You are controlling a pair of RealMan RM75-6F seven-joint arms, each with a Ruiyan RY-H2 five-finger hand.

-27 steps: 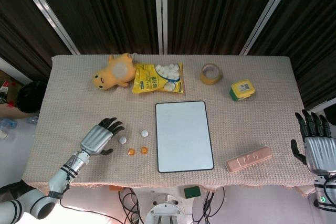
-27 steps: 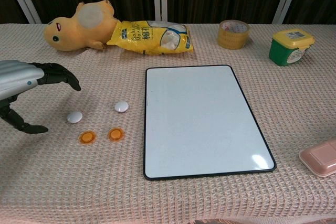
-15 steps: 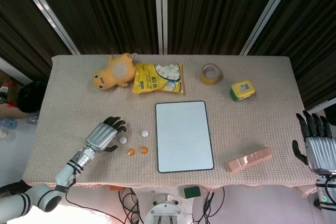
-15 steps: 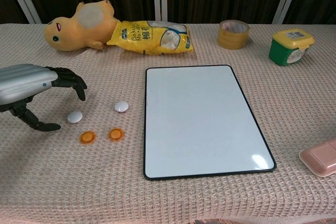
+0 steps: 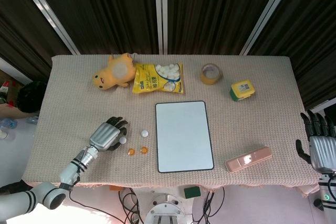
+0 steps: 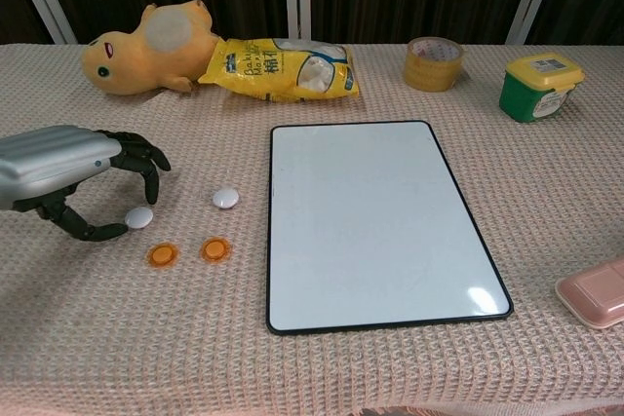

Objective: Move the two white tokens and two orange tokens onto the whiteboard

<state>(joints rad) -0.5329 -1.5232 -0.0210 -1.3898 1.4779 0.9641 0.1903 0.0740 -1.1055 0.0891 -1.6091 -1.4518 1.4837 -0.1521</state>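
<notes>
On the left half of the table, my left hand (image 6: 78,174) (image 5: 107,135) arches over a white token (image 6: 139,217) (image 5: 122,140). The thumb and fingertips stand close on either side of the token, which still lies on the cloth. A second white token (image 6: 226,198) (image 5: 144,133) lies further right. Two orange tokens (image 6: 162,254) (image 6: 215,248) sit just in front of them. The whiteboard (image 6: 380,221) (image 5: 184,136) lies bare in the middle. My right hand (image 5: 319,142) hangs off the table's right edge with its fingers spread and nothing in them.
A yellow plush toy (image 6: 146,51) and a yellow snack bag (image 6: 278,67) lie at the back left. A tape roll (image 6: 433,62) and a green tub with a yellow lid (image 6: 541,86) stand at the back right. A pink case (image 6: 597,294) lies front right.
My left hand has moved right and lowered over the nearer white token, curling its fingers around it. The right hand has drifted slightly lower and outward. The tokens have not moved.
</notes>
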